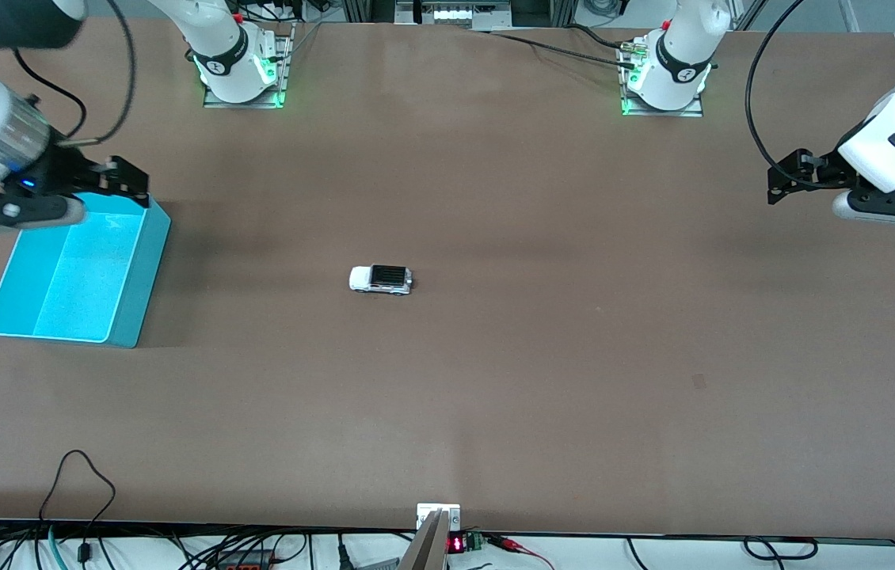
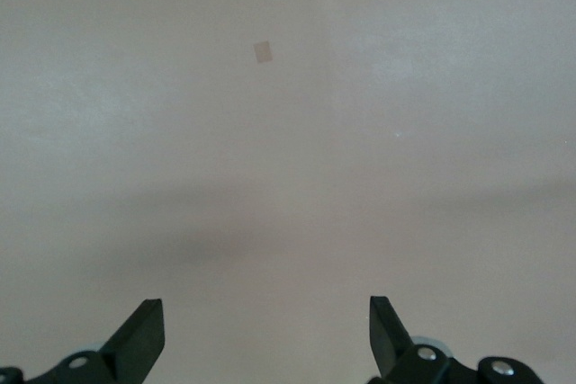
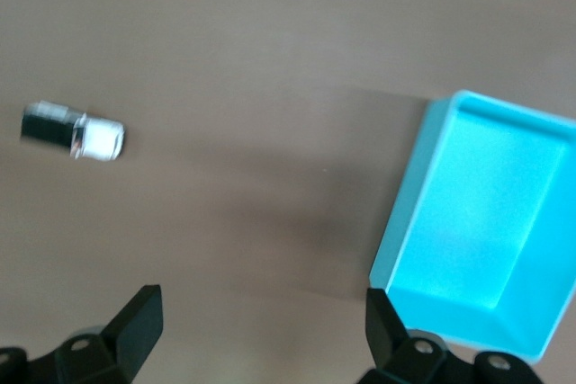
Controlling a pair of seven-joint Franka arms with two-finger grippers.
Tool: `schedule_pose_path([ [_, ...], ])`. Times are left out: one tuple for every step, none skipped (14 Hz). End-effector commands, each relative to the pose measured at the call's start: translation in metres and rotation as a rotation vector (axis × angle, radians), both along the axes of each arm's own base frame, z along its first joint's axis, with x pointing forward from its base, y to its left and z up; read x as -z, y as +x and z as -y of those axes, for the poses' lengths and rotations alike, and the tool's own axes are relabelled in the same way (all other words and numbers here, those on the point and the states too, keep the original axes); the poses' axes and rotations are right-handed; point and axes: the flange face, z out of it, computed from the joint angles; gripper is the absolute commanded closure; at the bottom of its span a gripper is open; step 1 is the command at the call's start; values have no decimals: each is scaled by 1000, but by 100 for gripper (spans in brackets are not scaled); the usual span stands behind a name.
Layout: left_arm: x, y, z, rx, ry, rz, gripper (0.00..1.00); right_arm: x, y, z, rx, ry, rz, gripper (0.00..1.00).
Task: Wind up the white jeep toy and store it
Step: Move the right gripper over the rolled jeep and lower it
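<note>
The white jeep toy (image 1: 381, 279), with a black ribbed roof, stands alone on the brown table near its middle. It also shows in the right wrist view (image 3: 72, 132). The cyan bin (image 1: 142, 277) sits at the right arm's end of the table and looks empty; it also shows in the right wrist view (image 3: 409, 213). My right gripper (image 1: 131, 184) hangs open and empty over the bin's corner toward the bases, well apart from the jeep (image 3: 265, 321). My left gripper (image 1: 784, 176) is open and empty over bare table at the left arm's end (image 2: 267, 325).
A small dull patch (image 1: 698, 381) marks the table toward the left arm's end; it also shows in the left wrist view (image 2: 263, 51). The arm bases (image 1: 241, 71) (image 1: 665, 75) stand along the table's edge farthest from the front camera. Cables lie past the nearest edge.
</note>
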Motion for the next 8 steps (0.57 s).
schedule_pose_path([
  [-4, -7, 1, 7, -14, -4, 0, 23, 6, -28, -277, 17, -52, 0],
  [-3, -7, 0, 6, -14, -5, 0, 36, 9, -39, -396, 30, -71, 0],
  [-4, -7, -1, 4, -16, -7, 0, 51, 11, -54, -515, 46, -93, 0],
  [-4, -7, -2, 3, -16, -7, 0, 67, 13, -71, -618, 57, -115, 0],
  [-3, -7, -3, -4, -17, -13, 0, 80, 11, -89, -696, 64, -134, 0],
  [-2, -8, -5, -4, -16, -19, 0, 92, 7, -115, -776, 68, -151, 0],
  [-1, -8, -5, -5, -16, -22, 0, 101, 4, -136, -829, 64, -151, 0],
  [-1, -7, -5, -5, -16, -22, 0, 112, -2, -163, -881, 60, -147, 0],
])
